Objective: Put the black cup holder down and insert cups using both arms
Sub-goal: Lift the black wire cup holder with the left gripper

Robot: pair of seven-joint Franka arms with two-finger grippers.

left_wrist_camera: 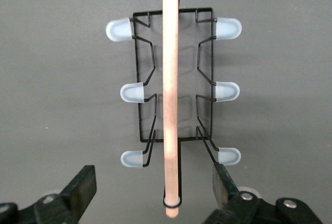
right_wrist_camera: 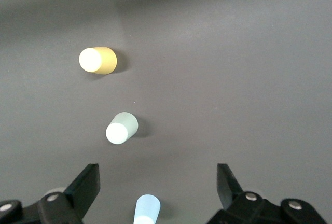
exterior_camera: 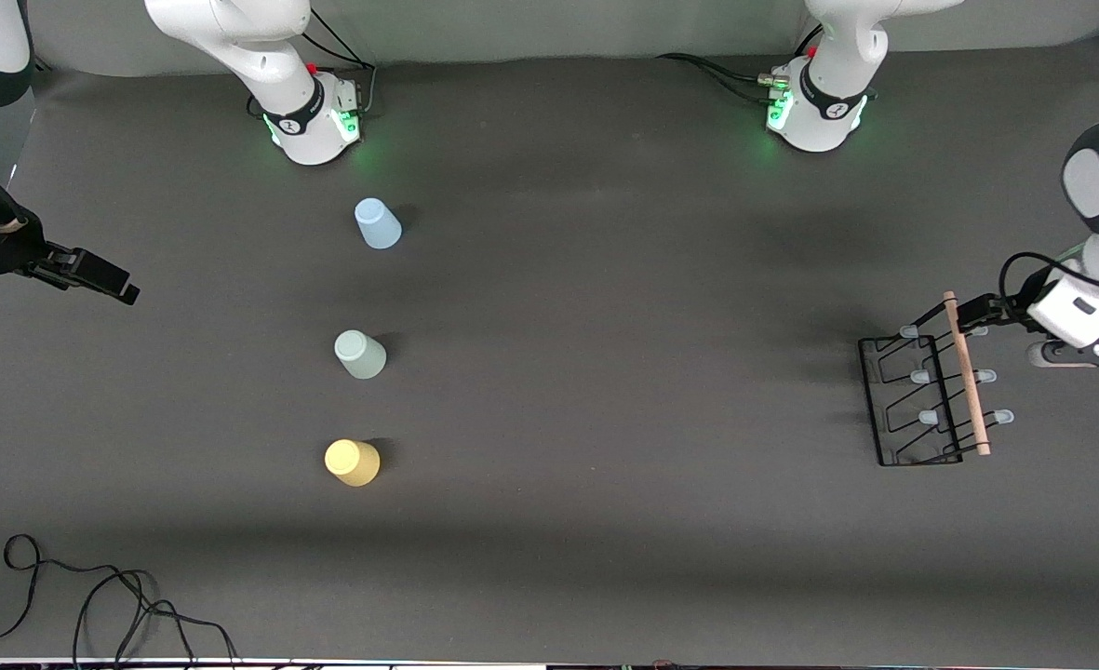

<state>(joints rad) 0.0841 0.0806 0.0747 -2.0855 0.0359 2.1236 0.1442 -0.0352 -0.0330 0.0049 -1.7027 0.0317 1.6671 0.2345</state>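
Left hand, fingers apart, hangs over the black cup holder: thin wire rack, wooden rod, pale-tipped pegs. Right hand also spread.

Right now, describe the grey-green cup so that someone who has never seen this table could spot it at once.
Start at the right arm's base: three upturned cups stand in a row running from it toward the front camera. The grey-green cup is the middle one, between the light blue cup nearest the base and the yellow cup.
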